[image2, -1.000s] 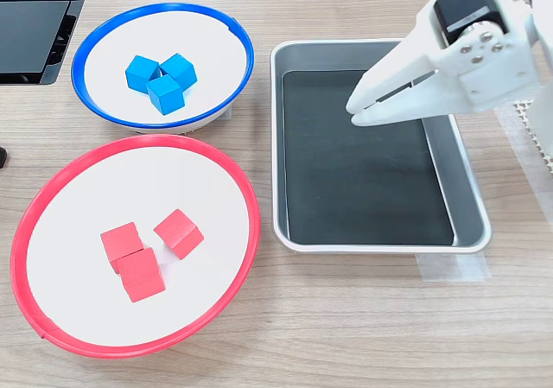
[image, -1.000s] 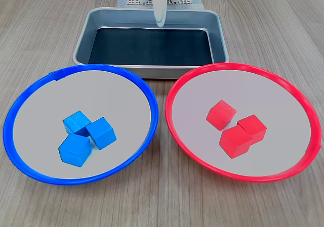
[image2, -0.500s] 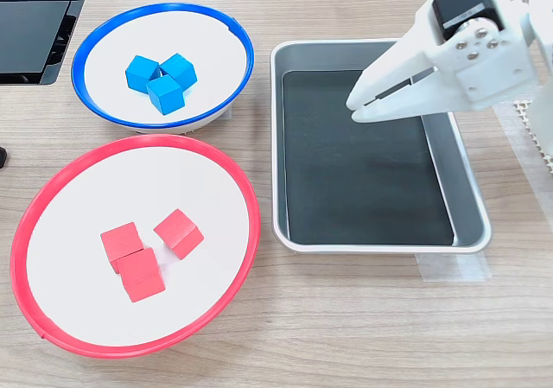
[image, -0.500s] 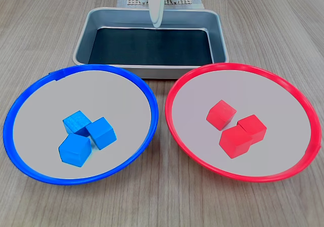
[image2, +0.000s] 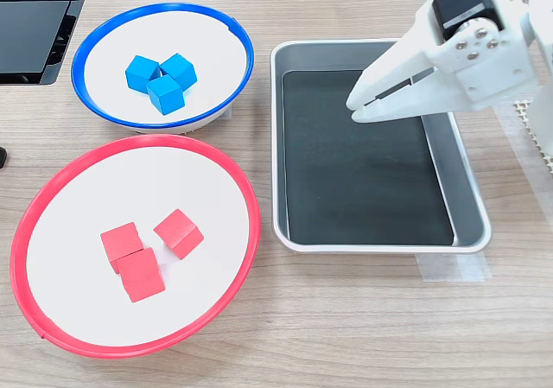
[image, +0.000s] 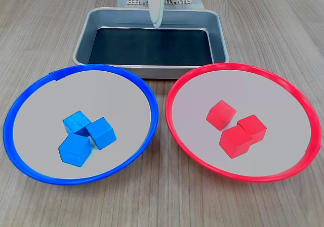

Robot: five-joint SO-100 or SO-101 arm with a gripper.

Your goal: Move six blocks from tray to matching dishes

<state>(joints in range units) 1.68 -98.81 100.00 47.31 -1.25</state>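
Note:
Three blue blocks (image: pixel 83 135) (image2: pixel 160 80) lie clustered in the blue-rimmed dish (image: pixel 30 98) (image2: pixel 86 51). Three red blocks (image: pixel 235 129) (image2: pixel 143 250) lie together in the red-rimmed dish (image: pixel 298 103) (image2: pixel 251 224). The silver tray (image: pixel 81 45) (image2: pixel 471 206) has a bare black bottom with no blocks in it. My white gripper (image: pixel 156 23) (image2: pixel 352 109) hangs above the tray, shut, with nothing between its fingers. In the first exterior view only its tip and part of the arm show at the top edge.
The dishes and tray sit on a wood-grain table. A black panel (image2: pixel 34 21) lies at the second exterior view's top left. A white mesh mat (image: pixel 129 2) lies under the arm's base behind the tray. A strip of tape (image2: pixel 454 267) holds the tray's edge.
The gripper shifted slightly over the tray between one second and half a second ago, then stayed still. The blocks have not moved.

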